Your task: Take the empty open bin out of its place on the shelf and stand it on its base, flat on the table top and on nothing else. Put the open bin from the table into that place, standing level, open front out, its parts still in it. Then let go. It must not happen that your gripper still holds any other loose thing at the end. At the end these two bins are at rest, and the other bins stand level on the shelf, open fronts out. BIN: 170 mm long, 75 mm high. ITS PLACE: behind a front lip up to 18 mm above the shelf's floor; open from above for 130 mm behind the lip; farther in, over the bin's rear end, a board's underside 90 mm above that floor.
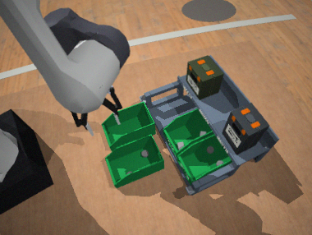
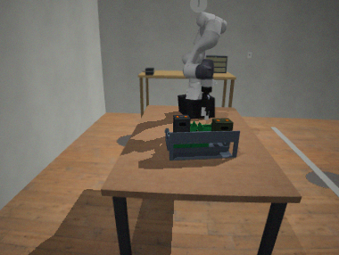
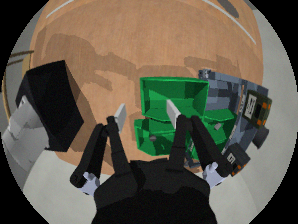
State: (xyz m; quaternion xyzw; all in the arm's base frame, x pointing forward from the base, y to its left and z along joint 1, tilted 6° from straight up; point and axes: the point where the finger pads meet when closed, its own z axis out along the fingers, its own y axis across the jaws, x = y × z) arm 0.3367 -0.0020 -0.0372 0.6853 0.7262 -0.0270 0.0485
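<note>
An empty green bin (image 1: 129,123) stands on the table just left of the grey shelf (image 1: 205,131). A second green bin (image 1: 135,161), holding small grey parts, stands on the table in front of it, touching or nearly touching it. My gripper (image 1: 103,124) is open at the empty bin's left end, one finger over its inside and one outside over the table. The wrist view shows the same: the gripper (image 3: 147,112) straddles the edge of the empty bin (image 3: 176,99). The shelf's far-left place (image 1: 168,104) is vacant.
Two more green bins (image 1: 186,129) (image 1: 205,156) with parts stand in the shelf, open fronts out. Two dark boxes (image 1: 204,76) (image 1: 245,129) stand on the shelf's upper board. The black robot base (image 1: 20,160) is at the left.
</note>
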